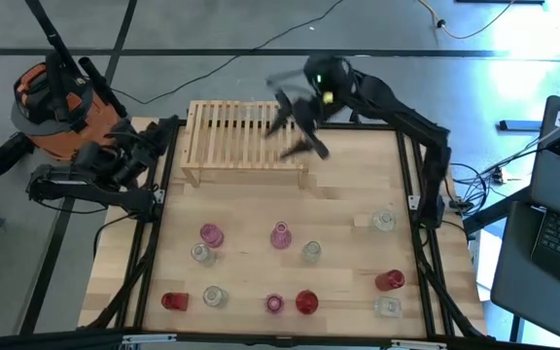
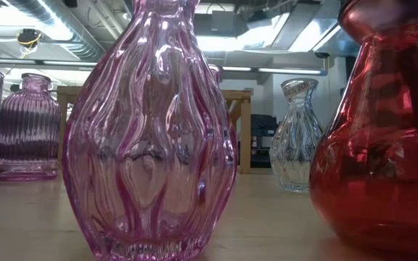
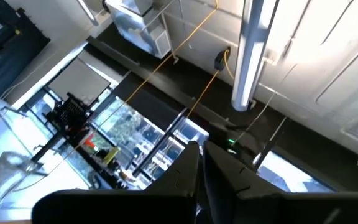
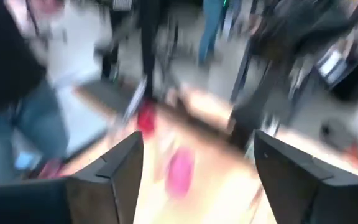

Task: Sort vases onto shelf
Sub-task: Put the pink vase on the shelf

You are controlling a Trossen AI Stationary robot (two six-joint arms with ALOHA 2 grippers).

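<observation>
The shelf [image 1: 246, 142] lies at twelve o'clock on the desk [image 1: 348, 199] — long axis left-right. Vases [image 1: 280, 235] stand upright toward six. Right gripper [image 1: 297, 126] — jaws apart, empty — over the shelf's right end. Left gripper [image 1: 168, 131] at ten, jaws closed.

Right pincer [image 4: 197, 168] empty, fingers apart; left pincer [image 3: 201, 168] closed, arm folded.
</observation>
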